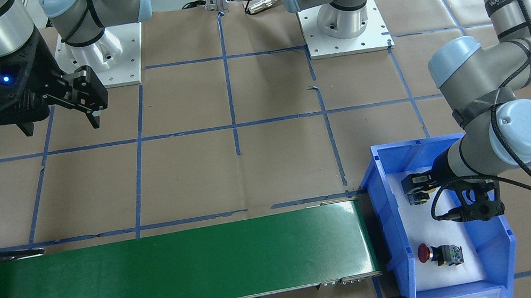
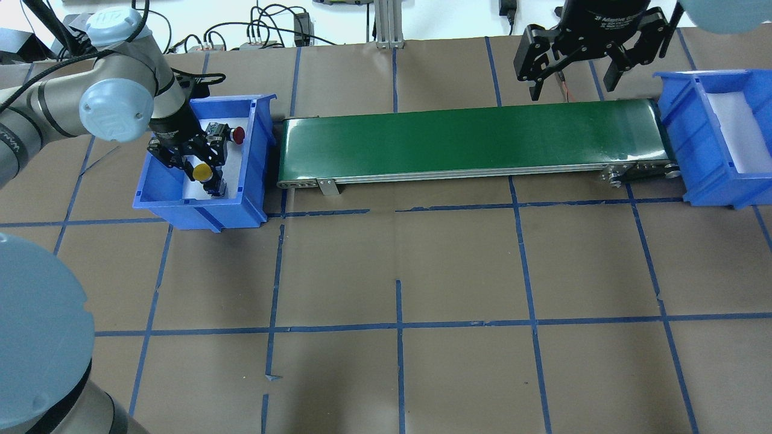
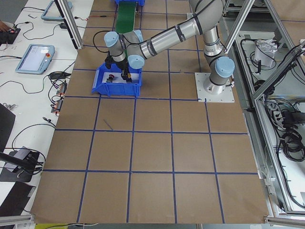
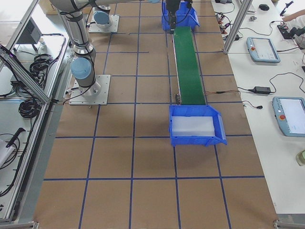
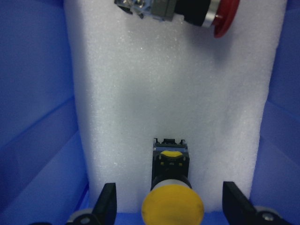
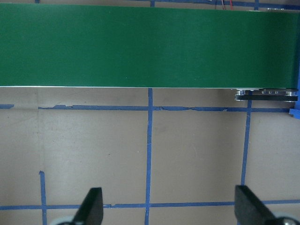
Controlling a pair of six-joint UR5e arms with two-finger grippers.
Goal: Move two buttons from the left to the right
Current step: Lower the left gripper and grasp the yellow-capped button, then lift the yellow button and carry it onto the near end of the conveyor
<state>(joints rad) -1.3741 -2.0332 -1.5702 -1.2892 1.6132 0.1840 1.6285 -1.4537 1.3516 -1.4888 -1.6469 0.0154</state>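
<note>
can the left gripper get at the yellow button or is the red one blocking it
Probably yes. The left gripper is open inside the blue bin, a finger on each side of the yellow button, with bare foam around it. The red button lies apart at the far end.

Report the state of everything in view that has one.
left pincer: open, straddling the yellow button, not gripping it.
right pincer: open, empty, hovering beside the conveyor belt.
yellow button: in the left bin, ungrasped.
red button: on its side in the left bin.
conveyor belt: bare.
left bin: holds both buttons.
right bin: foam liner only.
</note>
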